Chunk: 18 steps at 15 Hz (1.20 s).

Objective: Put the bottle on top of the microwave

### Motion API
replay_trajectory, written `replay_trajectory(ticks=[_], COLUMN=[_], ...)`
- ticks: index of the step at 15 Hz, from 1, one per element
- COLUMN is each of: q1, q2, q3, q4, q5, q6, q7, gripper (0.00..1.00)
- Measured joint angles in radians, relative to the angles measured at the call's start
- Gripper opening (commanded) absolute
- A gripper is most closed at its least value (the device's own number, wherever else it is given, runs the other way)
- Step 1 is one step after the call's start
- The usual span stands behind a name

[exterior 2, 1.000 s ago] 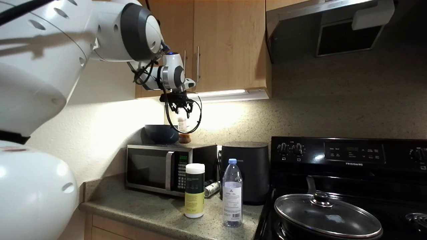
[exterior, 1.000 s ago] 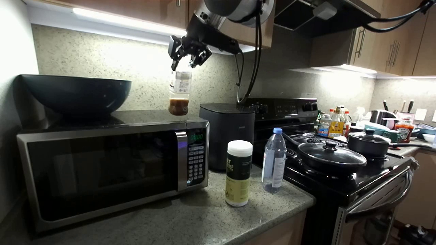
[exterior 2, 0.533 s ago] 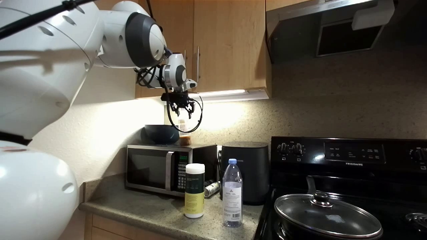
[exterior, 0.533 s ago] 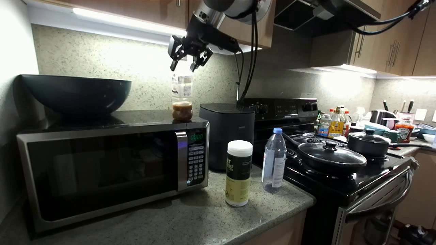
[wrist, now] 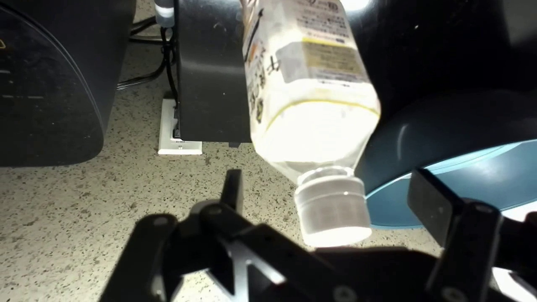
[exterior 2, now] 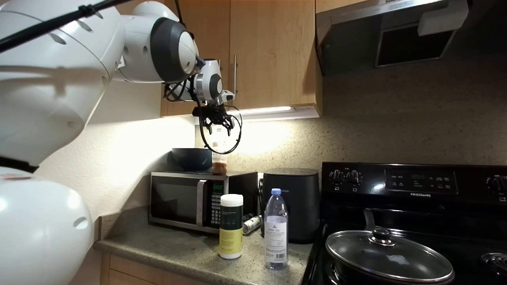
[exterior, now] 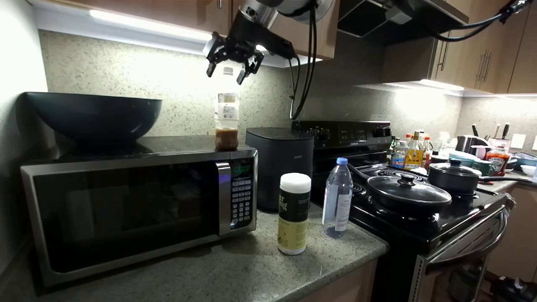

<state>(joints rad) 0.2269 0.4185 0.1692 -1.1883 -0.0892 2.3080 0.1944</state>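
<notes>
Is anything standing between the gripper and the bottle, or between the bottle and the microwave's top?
Nothing visible: the bottle already stands upright on top of the microwave, and nothing shows between its cap and the open gripper.

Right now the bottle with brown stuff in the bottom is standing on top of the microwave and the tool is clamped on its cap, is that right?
Not quite: the tool isn't clamped on the cap. The wrist view shows it open, with a gap on either side of the cap. As you said, the bottle stands on top of the microwave.
</notes>
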Motion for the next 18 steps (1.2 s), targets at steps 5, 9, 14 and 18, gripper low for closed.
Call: replay_trajectory(ticks=[5,9,14,18], q1=[0.000,0.000,0.000,0.000], q2=[-0.011,-0.088,-0.239,-0.374], q3=[0.000,-0.011,-0.026,-0.032], q4=[-0.002,-0.078,-0.244,-0.403], q5=[0.003,0.000,0.000,0.000], q6=[-0.078,-0.125,-0.186,-0.229], q7=[0.007,0.055,0.152,0.259], gripper=[1.00,1.00,1.00,1.00])
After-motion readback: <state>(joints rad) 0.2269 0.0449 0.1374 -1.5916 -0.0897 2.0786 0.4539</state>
